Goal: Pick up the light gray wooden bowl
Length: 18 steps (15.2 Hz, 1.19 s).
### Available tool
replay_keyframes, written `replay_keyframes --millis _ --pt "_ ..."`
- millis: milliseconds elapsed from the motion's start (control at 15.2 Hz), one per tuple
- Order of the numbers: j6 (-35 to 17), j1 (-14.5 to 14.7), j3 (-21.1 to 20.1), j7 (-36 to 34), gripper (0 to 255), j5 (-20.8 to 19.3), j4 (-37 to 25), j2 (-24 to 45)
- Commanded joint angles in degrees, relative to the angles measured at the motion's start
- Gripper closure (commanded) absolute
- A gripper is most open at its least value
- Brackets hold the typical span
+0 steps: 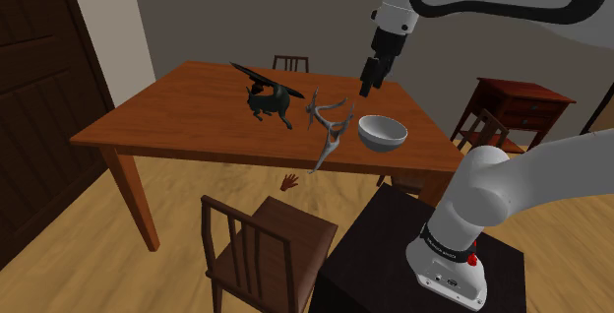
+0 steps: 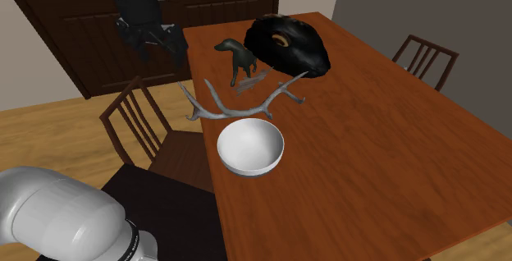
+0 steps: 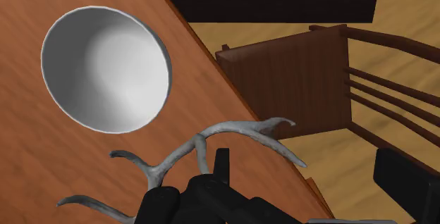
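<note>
The brown table (image 1: 177, 114) carries most of the things, and the bowl (image 2: 250, 146) stands upright on it close to the long edge nearest the stand, mouth up, pale grey and empty. The white arm (image 1: 512, 188) rises from the stand and arches high over the table, with its wrist bent down so the hand looks almost straight at the tabletop. A dark chair (image 2: 139, 124) stands at that same edge, beneath the hand.

What matters for us is the offset. The gripper (image 2: 156, 44) hangs well above the table's edge, roughly over the line where the wood ends and the chair begins, and the bowl lies off to one side of it, towards the second exterior view's lower right. A grey antler (image 3: 204, 141) lies on the table between the two, just beside the bowl's rim. The bowl is round, so no grasp direction is favoured; we judge that the rim is the natural place to pinch.

The fingers (image 3: 222, 165) stand wide apart with nothing between them. We judge that the hand must shift sideways past the antler, then descend.
</note>
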State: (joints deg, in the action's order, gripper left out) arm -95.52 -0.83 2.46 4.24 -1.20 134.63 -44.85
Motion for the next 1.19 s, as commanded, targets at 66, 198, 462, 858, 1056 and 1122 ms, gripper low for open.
replay_keyframes --millis 66,198,462,858,1056,1122 --pt "-1.3 -0.4 0.3 0.2 0 -0.8 1.5 0.1" --pt "-4.1 -1.4 0.9 0.5 0 -2.4 4.3 0.5" --pt "-9.8 -3.5 2.2 1.1 0 -5.8 9.5 2.0" --pt "-19.2 -7.3 4.5 1.3 0 -11.5 15.6 6.3" --pt "-24.2 -9.5 5.8 1.1 0 -14.7 17.8 9.5" --pt "-26.0 -10.3 6.2 1.0 0 -15.9 18.4 10.7"
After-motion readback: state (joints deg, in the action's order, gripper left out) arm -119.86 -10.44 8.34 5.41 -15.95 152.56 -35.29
